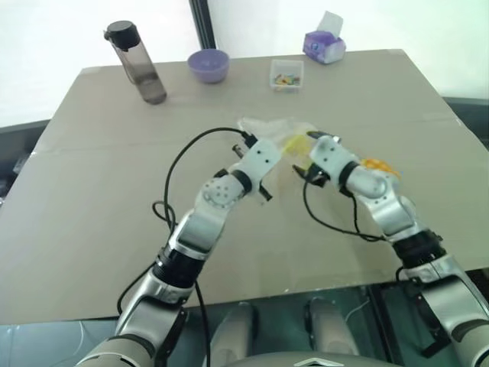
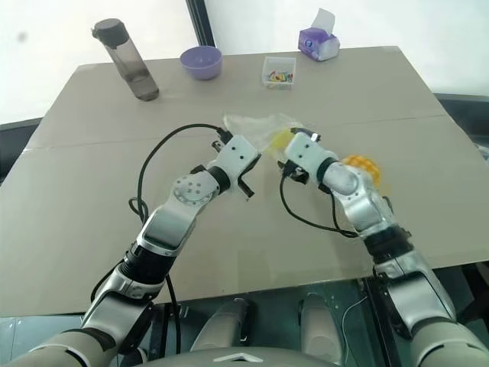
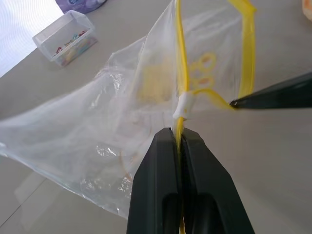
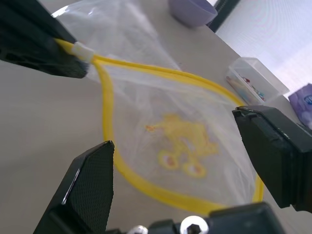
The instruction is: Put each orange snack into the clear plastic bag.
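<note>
The clear plastic bag lies mid-table with its yellow seal strip spread into an open loop. My left gripper is shut on that strip beside the white slider. My right gripper is open at the bag's mouth, one finger outside the strip and the other finger over the far side. A yellow print shows through the bag's film. One orange snack, a round bun with a grid top, sits on the table just behind my right forearm.
Along the far edge of the table stand a dark water bottle, a purple bowl, a small clear box of colourful bits and a purple tissue pack. Black cables loop off both wrists.
</note>
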Motion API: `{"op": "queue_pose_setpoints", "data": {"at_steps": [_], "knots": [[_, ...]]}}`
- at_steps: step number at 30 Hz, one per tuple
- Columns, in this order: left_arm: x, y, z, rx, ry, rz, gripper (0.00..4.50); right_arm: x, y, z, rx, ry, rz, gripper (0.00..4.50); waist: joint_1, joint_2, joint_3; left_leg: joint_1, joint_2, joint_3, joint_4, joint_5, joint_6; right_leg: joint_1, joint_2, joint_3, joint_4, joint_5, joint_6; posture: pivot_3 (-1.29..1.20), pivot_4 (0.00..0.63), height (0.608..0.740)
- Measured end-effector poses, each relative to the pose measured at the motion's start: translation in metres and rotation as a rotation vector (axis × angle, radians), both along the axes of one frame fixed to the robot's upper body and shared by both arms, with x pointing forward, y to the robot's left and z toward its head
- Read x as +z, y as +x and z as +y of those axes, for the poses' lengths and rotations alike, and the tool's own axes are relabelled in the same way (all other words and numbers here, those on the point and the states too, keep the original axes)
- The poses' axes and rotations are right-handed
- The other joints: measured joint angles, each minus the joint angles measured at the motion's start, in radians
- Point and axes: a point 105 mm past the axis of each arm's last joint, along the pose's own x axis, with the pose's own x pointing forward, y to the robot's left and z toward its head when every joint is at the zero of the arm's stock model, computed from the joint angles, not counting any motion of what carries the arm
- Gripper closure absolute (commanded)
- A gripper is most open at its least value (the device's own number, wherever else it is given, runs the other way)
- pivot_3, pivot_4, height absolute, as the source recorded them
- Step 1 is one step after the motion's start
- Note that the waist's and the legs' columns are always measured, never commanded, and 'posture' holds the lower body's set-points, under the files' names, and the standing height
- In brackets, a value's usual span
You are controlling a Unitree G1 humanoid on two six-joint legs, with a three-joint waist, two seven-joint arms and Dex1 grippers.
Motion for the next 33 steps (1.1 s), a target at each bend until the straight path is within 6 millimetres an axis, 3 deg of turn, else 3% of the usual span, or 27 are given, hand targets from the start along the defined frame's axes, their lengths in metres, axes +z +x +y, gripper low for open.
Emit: {"op": "queue_pose_setpoints", "data": {"at_steps": [10, 14, 16, 19, 22, 25, 30, 33], "knots": [[-0.005, 0.002, 0.009, 0.042, -0.012, 0.018, 4.5, -0.025, -0.01, -0.094, -0.375, 0.489, 0.371, 0.07, 0.005, 0.0, 0.0, 0.0, 0.0, 0.001, 0.001, 0.0, 0.0, 0.0, 0.0, 0.001, 0.001, 0.0, 0.0, 0.0, 0.15, 0.739], [-0.008, 0.002, 0.01, 0.045, -0.01, 0.032, 4.5, -0.04, -0.022, -0.111, -0.455, 0.544, 0.467, 0.07, 0.004, 0.0, 0.0, 0.001, 0.0, 0.001, 0.001, 0.0, 0.0, 0.0, 0.0, 0.001, 0.002, 0.0, 0.0, 0.0, 0.15, 0.739], [-0.009, 0.002, 0.011, 0.047, -0.009, 0.035, 4.5, -0.041, -0.026, -0.115, -0.475, 0.541, 0.483, 0.07, 0.004, 0.0, 0.0, 0.001, 0.0, 0.001, 0.001, 0.0, 0.0, 0.0, 0.0, 0.001, 0.002, 0.0, 0.0, 0.0, 0.15, 0.739], [-0.009, 0.002, 0.01, 0.047, -0.009, 0.036, 4.5, -0.043, -0.029, -0.118, -0.495, 0.529, 0.496, 0.74, 0.006, 0.0, 0.0, 0.001, 0.0, 0.001, 0.001, 0.0, 0.0, 0.001, 0.0, 0.0, 0.002, 0.0, 0.0, 0.0, 0.15, 0.739], [-0.009, 0.002, 0.01, 0.046, -0.008, 0.037, 4.5, -0.044, -0.03, -0.118, -0.5, 0.519, 0.492, 2.3, 0.006, 0.0, 0.0, 0.001, 0.0, 0.001, 0.001, 0.0, 0.0, 0.001, 0.0, 0.0, 0.002, 0.0, 0.0, 0.0, 0.15, 0.739], [-0.01, 0.001, 0.01, 0.043, -0.007, 0.038, 4.5, -0.044, -0.029, -0.117, -0.496, 0.5, 0.483, 3.42, 0.006, 0.0, 0.0, 0.001, 0.0, 0.001, 0.001, 0.0, 0.0, 0.001, 0.0, 0.0, 0.002, 0.0, 0.0, 0.0, 0.15, 0.739], [-0.01, 0.001, 0.009, 0.04, -0.002, 0.036, 4.5, -0.034, -0.027, -0.108, -0.422, 0.471, 0.485, 3.42, 0.002, 0.0, 0.0, 0.001, 0.0, 0.001, 0.001, 0.0, 0.0, 0.001, 0.0, 0.001, 0.002, 0.0, 0.0, 0.0, 0.15, 0.739], [-0.011, -0.001, 0.001, 0.015, -0.001, 0.037, 4.5, -0.004, -0.025, -0.079, -0.245, 0.461, 0.455, 3.42, -0.001, 0.0, 0.0, 0.002, 0.0, 0.001, 0.001, 0.0, 0.0, 0.001, 0.0, 0.0, 0.002, 0.0, 0.0, 0.0, 0.15, 0.739]]}}
